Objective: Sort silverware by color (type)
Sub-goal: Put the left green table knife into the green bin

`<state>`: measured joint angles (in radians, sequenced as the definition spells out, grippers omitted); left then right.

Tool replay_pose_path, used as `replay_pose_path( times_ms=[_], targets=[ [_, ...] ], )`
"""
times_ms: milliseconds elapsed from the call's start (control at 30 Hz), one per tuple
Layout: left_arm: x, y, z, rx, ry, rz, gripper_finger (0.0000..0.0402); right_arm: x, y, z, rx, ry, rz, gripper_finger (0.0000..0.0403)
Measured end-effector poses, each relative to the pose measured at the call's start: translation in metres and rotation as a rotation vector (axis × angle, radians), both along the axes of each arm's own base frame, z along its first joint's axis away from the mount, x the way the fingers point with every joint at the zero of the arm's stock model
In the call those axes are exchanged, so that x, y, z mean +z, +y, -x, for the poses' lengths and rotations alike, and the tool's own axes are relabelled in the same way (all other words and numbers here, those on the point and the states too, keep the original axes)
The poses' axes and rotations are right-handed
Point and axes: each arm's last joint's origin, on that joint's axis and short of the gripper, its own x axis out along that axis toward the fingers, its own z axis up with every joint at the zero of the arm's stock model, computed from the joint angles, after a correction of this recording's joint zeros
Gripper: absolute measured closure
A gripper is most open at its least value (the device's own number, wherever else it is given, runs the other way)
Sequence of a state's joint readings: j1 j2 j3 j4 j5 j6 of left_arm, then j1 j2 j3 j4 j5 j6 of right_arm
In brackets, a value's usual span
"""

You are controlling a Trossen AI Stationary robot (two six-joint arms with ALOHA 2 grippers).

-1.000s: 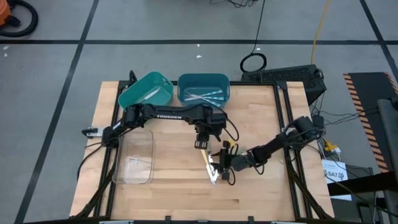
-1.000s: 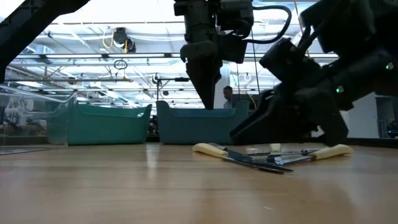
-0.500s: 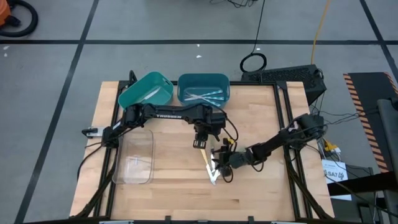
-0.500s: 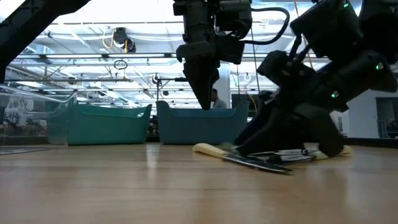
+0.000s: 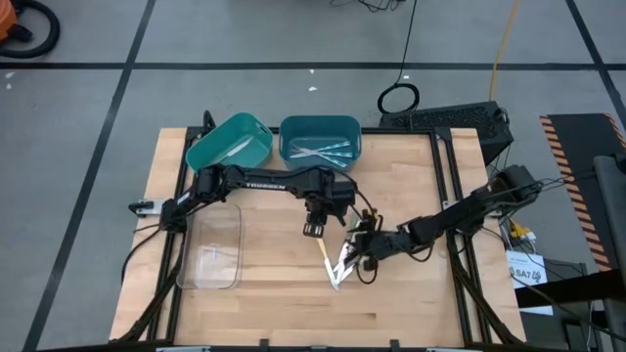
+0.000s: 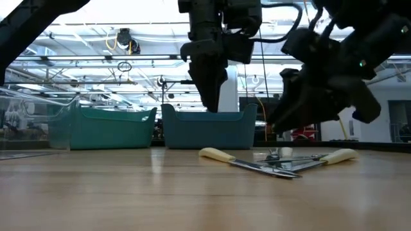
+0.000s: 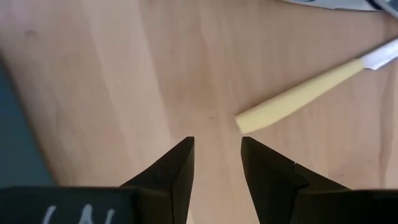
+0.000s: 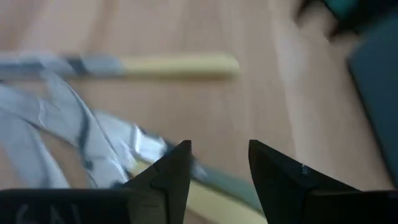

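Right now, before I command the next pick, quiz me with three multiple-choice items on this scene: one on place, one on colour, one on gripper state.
1. Where do the loose utensils lie?
A. on the bare table
B. in the clear tray
C. on the floor

2. What colour is the handle ahead of the left gripper?
A. red
B. pale yellow
C. black

3. What is the right gripper doing?
A. clamping a fork
B. open, holding nothing
C. out of view

Answers: 1 A, the high view shows them on the wood. 2 B, seen in the left wrist view. 3 B, a gap shows between its fingers.
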<state>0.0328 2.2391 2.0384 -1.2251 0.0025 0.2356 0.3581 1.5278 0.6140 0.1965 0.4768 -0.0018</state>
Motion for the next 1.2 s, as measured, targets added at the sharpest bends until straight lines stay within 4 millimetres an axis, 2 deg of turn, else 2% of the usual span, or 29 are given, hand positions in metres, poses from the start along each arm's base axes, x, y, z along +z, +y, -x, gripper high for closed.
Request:
replay_pose_path(
  times_ms=[133, 367, 600, 767, 867, 1000, 1100, 1200],
  targets=[
    [0.0, -0.009, 0.0, -0.027, -0.002, -0.001, 0.0261, -0.006, -0.008, 0.005, -0.045, 0.084, 0.039, 0.025],
    [0.0, -0.016, -0.003, -0.027, -0.031, -0.002, 0.0261, -0.009, -0.021, 0.003, -0.095, 0.114, 0.052, 0.025],
    [0.0, -0.02, -0.003, -0.025, -0.029, 0.0, 0.0261, -0.014, -0.025, 0.014, -0.159, 0.23, 0.062, 0.025],
    [0.0, -0.021, -0.003, -0.034, -0.032, 0.002, 0.0261, -0.007, -0.024, 0.028, -0.181, 0.292, 0.023, 0.025],
    [0.001, -0.021, -0.004, -0.035, -0.036, 0.002, 0.0261, 0.001, -0.024, 0.033, -0.173, 0.274, 0.009, 0.025],
    [0.001, -0.02, -0.007, -0.047, -0.071, -0.001, 0.0261, 0.01, -0.027, 0.024, -0.187, 0.148, 0.07, 0.025],
    [0.001, -0.02, -0.008, -0.051, -0.083, -0.001, 0.0261, 0.003, -0.03, 0.017, -0.182, 0.112, 0.081, 0.025],
    [0.001, -0.021, -0.008, -0.044, -0.079, 0.0, 0.0261, -0.006, -0.032, 0.015, -0.186, 0.148, 0.099, 0.025]
  ],
)
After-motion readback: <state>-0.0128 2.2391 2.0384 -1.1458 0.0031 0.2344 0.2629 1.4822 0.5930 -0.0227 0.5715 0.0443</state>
